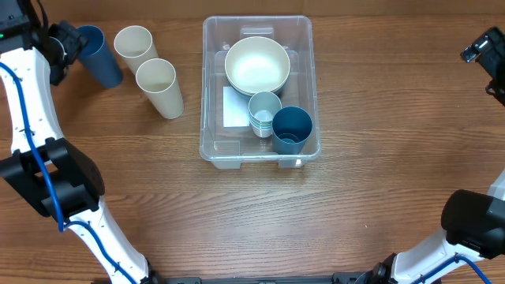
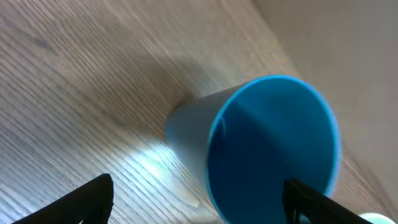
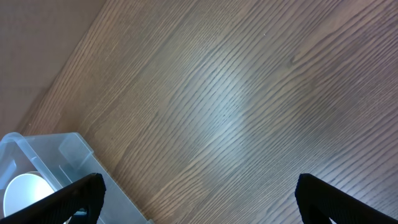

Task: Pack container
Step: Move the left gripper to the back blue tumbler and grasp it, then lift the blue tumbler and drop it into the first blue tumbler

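The container (image 1: 260, 91) sits in the middle of the wooden desk (image 1: 379, 197), with its long side running away from the robot. Inside it, a cream bowl (image 1: 256, 65) fills the far end. A small stack of pale cups (image 1: 264, 112) stands nearer the robot, touching a dark blue cup (image 1: 292, 128) in the near right corner. The white label (image 1: 234, 106) shows through the bottom on the left side.

Left of the container, two cream cups (image 1: 134, 43) (image 1: 160, 87) stand just beside each other on the desk. Further left is a blue cup (image 1: 99, 55), with the left jaws at its rim. In the left wrist view these jaws are spread wide, one finger (image 2: 81, 202) over the cup's open mouth and the other outside the cup. Bare desk shows between that finger and the cup wall, so nothing is gripped.

The right jaws hang at the far right of the desk, well apart from the container. They are fully spread, with only bare wood between the fingers (image 3: 336, 199). In the right wrist view, a corner of the container and part of the bowl show at the lower left.
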Motion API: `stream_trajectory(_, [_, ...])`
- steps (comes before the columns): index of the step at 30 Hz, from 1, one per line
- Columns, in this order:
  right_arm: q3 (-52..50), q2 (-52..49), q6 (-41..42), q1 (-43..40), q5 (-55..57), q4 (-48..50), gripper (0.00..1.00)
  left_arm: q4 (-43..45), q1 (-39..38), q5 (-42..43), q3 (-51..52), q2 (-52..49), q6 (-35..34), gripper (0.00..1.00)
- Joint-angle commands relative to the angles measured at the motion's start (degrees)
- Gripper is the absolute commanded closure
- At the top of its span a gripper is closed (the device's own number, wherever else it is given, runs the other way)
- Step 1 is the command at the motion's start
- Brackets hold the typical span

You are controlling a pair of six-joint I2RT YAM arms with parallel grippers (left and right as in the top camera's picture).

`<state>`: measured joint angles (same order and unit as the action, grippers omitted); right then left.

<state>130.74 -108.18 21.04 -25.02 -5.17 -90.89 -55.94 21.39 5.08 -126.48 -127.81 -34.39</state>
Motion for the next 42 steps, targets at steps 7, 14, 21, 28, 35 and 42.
stream_trajectory(7, [1.2,0.8,0.4,0.1,0.0,0.3,0.00,0.7,0.1,-0.5,-0.3,-6.3,1.2,0.96])
stream_trajectory(14, [1.2,0.8,0.4,0.1,-0.1,0.3,0.00,-5.3,0.1,3.8,-5.8,-1.9,4.0,0.96])
stream_trajectory(21, [1.2,0.8,0.4,0.1,-0.1,0.3,0.00,-7.3,-1.1,4.4,-8.2,25.0,7.6,0.96])
stream_trajectory(28, [1.2,0.8,0.4,0.1,-0.1,0.3,0.00,-2.8,-32.6,15.7,-7.9,36.5,21.6,0.96])
stream_trajectory(35, [1.2,0.8,0.4,0.1,-0.1,0.3,0.00,-10.1,-55.5,6.1,-7.8,23.6,28.3,0.96])
stream_trajectory(42, [1.2,0.8,0.4,0.1,0.0,0.3,0.00,-19.3,-57.5,-4.7,-7.9,20.2,27.3,0.96])
